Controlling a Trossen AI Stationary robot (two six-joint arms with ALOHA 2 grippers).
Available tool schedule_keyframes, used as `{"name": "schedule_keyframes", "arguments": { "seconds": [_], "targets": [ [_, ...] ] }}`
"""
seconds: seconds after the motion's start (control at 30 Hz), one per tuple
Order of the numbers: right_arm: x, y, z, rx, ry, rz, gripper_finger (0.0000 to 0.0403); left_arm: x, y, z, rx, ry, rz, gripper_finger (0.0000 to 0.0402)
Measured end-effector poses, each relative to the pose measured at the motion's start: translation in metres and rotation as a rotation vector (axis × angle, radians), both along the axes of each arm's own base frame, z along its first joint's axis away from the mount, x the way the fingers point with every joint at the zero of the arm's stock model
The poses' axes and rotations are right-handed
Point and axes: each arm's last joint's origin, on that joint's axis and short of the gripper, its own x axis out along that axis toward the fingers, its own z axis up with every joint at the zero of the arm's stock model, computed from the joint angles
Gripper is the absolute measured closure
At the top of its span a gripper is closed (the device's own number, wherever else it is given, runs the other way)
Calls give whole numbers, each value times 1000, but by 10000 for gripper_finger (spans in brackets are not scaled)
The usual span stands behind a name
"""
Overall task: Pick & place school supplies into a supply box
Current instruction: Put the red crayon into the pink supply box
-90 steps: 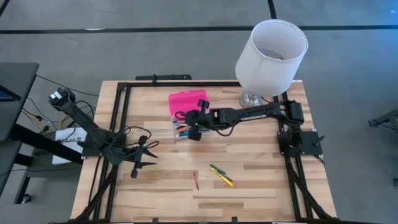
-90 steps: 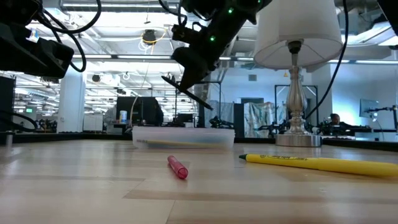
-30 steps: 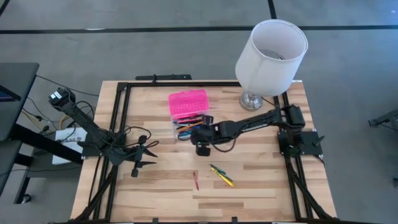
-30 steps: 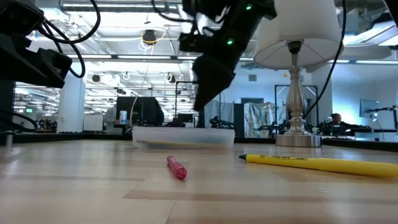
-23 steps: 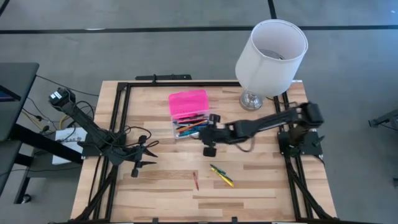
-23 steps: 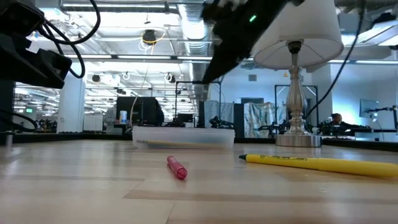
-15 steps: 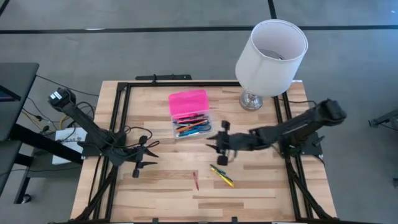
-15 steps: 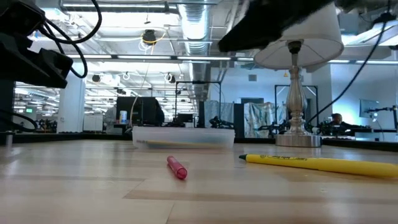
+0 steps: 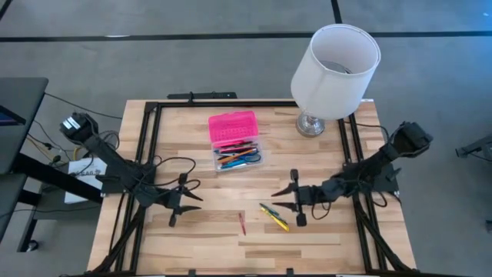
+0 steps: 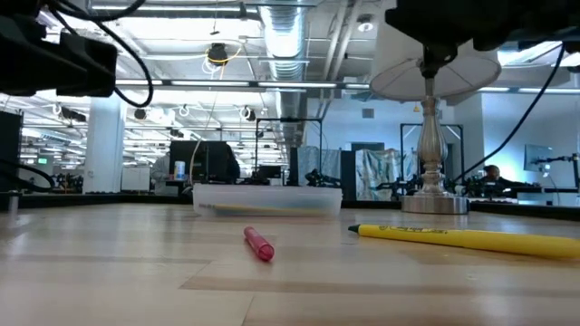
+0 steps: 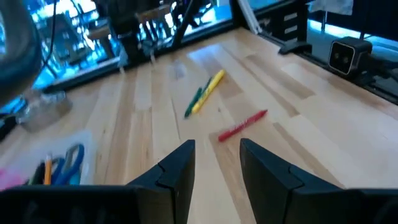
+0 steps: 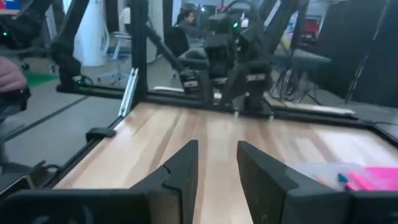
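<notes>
a pale wooden table [image 9: 200, 231] framed by black rails sits on a grey floor, a white-shaded lamp [image 9: 336, 61] at its far right corner and a lit hall of desks beyond. the supply box [image 9: 234, 141] lies far of centre, long axis left-to-right, pink lid on the far side, its contents hard to sort out. near of it a red pen [image 9: 242, 223] points near-far and a yellow and green marker pair [image 9: 274, 217] lies diagonally; the left gripper [image 9: 187, 201] and right gripper [image 9: 285, 197] hover with jaws apart and empty.

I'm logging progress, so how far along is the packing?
Done: several supplies lie in the open supply box. In hand: nothing; the right gripper and left gripper are both open and empty. Left: the yellow marker, green pen and red pen on the table.
</notes>
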Motion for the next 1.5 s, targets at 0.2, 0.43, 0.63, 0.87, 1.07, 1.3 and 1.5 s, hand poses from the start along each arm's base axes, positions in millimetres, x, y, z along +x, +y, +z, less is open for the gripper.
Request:
{"name": "schedule_keyframes", "arguments": {
  "seconds": [0.2,0.43,0.63,0.87,1.07,1.3,1.5],
  "targets": [
    [3,6,-16,55,53,8,297,11,-3,-6,26,-25,-55,278],
    [2,6,-10,51,36,16,297,42,-16,-8,59,11,-123,278],
    [2,3,-14,59,76,1,297,78,-39,-13,117,86,-213,278],
    [3,3,-14,51,75,1,297,121,-64,-23,218,275,-298,278],
    [3,3,-14,49,78,1,297,147,-69,-24,286,343,-319,278],
    [3,3,-14,49,78,1,297,164,-54,-17,303,360,-376,278],
    [3,3,-15,49,79,1,297,174,-28,-19,247,423,-417,278]
  ]
}}
